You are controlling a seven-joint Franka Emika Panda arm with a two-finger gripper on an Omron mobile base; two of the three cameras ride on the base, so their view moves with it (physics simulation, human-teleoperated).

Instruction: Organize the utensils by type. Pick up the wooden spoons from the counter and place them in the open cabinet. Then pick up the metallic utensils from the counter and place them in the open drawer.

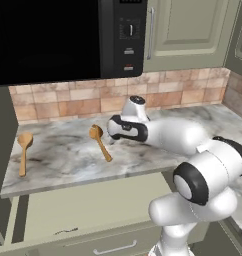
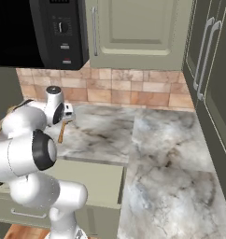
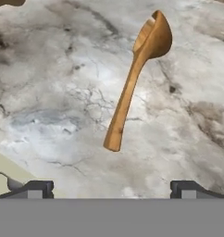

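the nearer wooden spoon (image 3: 134, 81) lies flat on the counter (image 1: 143, 155), alone, touching nothing else. in the hand view its long axis runs on a slant: the round bowl sits at the upper right, tipped a little on its side, and the tapering handle comes down to the lower left. in the left base view the same spoon (image 1: 100, 142) has its bowl toward the tiled wall and its handle end pointing toward the counter's front edge and a little to the right.

the gripper (image 3: 112, 189) hangs over the counter with its jaws spread wide and nothing between them. the two dark fingertips (image 3: 37, 189) stand far apart at the bottom of the hand view, and the spoon's handle end lies ahead of the gap between them, clear of both tips. in the left base view the hand sits just to the right of this spoon, near it but not touching.

a second wooden spoon (image 1: 24, 151) lies well apart at the left end of the counter, bowl toward the wall, handle toward the front edge.

below the counter's front edge an open drawer (image 1: 83, 210) shows its pale inside, with a small thin dark thing lying in it, too small to make out. a black microwave (image 1: 68, 37) hangs above the counter, with a closed cabinet door (image 1: 190, 30) to its right.
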